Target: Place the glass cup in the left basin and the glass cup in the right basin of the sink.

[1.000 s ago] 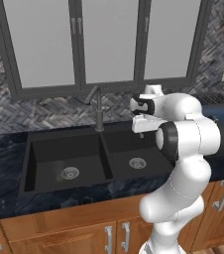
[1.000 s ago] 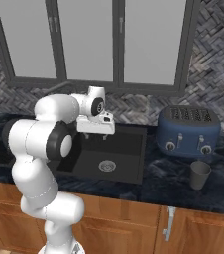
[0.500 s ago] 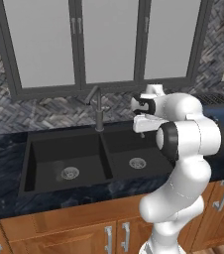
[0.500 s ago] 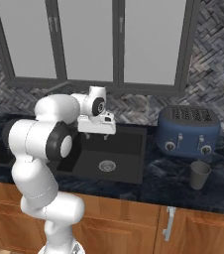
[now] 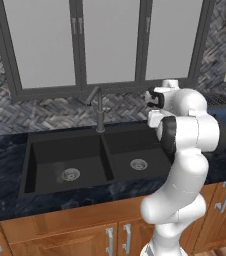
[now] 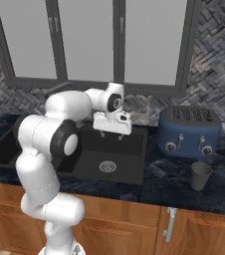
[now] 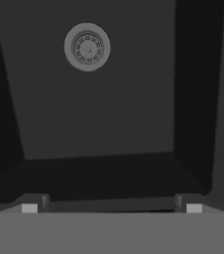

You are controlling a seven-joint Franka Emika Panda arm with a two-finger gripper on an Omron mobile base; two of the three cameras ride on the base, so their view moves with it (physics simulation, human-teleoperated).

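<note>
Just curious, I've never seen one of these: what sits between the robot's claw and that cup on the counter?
In the right base view, the blue toaster stands between the gripper and the glass cup.

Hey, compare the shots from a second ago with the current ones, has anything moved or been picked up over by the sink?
Only the arm visibly shifted a little. The gripper still hangs open and empty above the right basin, and the glass cup still stands on the counter in front of the toaster.
</note>
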